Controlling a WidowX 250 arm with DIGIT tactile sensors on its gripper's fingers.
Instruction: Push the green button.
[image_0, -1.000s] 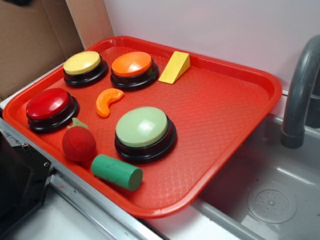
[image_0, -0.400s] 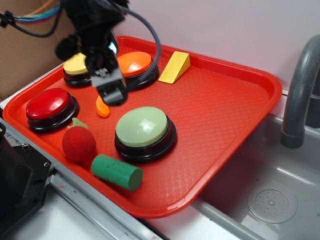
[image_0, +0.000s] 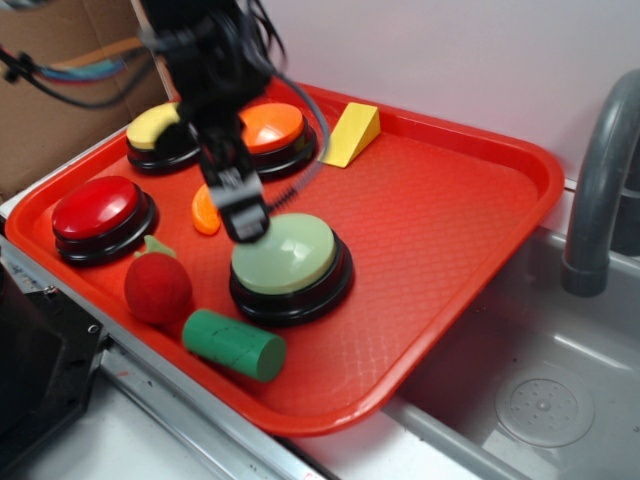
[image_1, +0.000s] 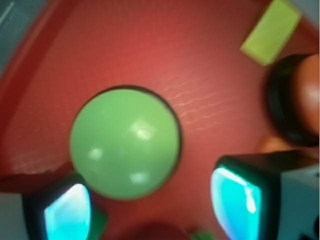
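The green button (image_0: 292, 256) is a large pale sage dome on a black base, near the front middle of the red tray (image_0: 450, 220). In the wrist view the green button (image_1: 125, 142) fills the centre, just ahead of the fingers. My gripper (image_0: 245, 216) hangs at the button's left rear edge, above it; whether it touches the dome I cannot tell. The gripper (image_1: 150, 207) is open, its cyan pads (image_1: 67, 214) wide apart with nothing between them.
On the tray also stand a red button (image_0: 98, 210), a yellow button (image_0: 158, 130) and an orange button (image_0: 275, 128). Loose toys: yellow wedge (image_0: 350, 133), orange slice (image_0: 205, 212), red strawberry (image_0: 157, 285), dark green cylinder (image_0: 234, 344). A sink (image_0: 540, 390) and grey faucet (image_0: 598, 190) lie right.
The arm came into view from the upper left, passed over the orange slice, and now its gripper is lower and further right, at the green button's edge.
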